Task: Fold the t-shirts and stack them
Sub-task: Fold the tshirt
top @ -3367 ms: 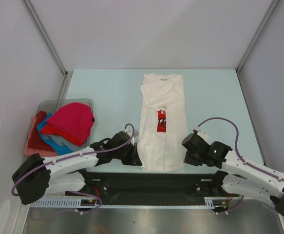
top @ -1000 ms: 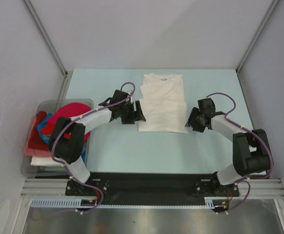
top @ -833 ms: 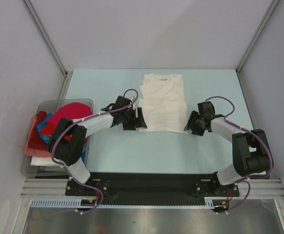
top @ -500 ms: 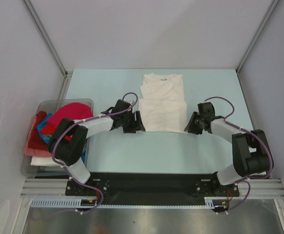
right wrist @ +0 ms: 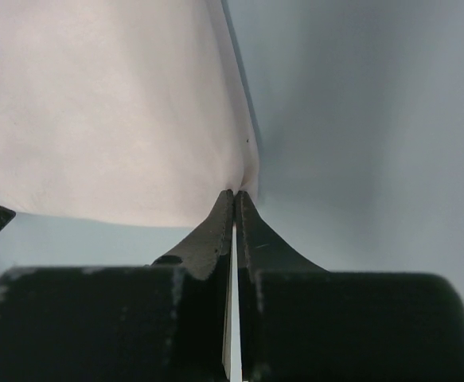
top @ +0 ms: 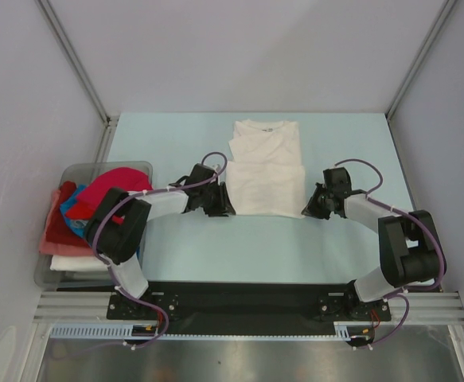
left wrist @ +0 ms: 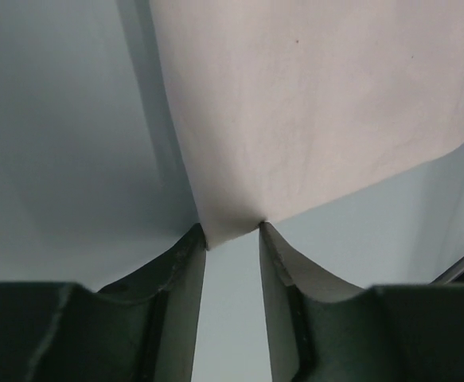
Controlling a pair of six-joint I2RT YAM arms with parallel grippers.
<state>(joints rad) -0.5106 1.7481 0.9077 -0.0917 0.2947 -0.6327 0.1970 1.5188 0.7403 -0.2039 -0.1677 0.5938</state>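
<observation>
Now the white t-shirt (top: 267,171) lies folded on the table (top: 216,247), in the middle and closer to the far edge. The left gripper (top: 220,204) is at the near left corner of this shirt. Its fingers (left wrist: 180,263) stand apart, released, and the cloth corner lies just at their tips. The right gripper (top: 309,207) is at the near right corner, clenched, with its tips touching the cloth edge; whether cloth is caught between them I cannot tell. At the left edge a grey bin (top: 80,169) holds a red t-shirt (top: 118,191) on top of a blue t-shirt (top: 74,211).
</observation>
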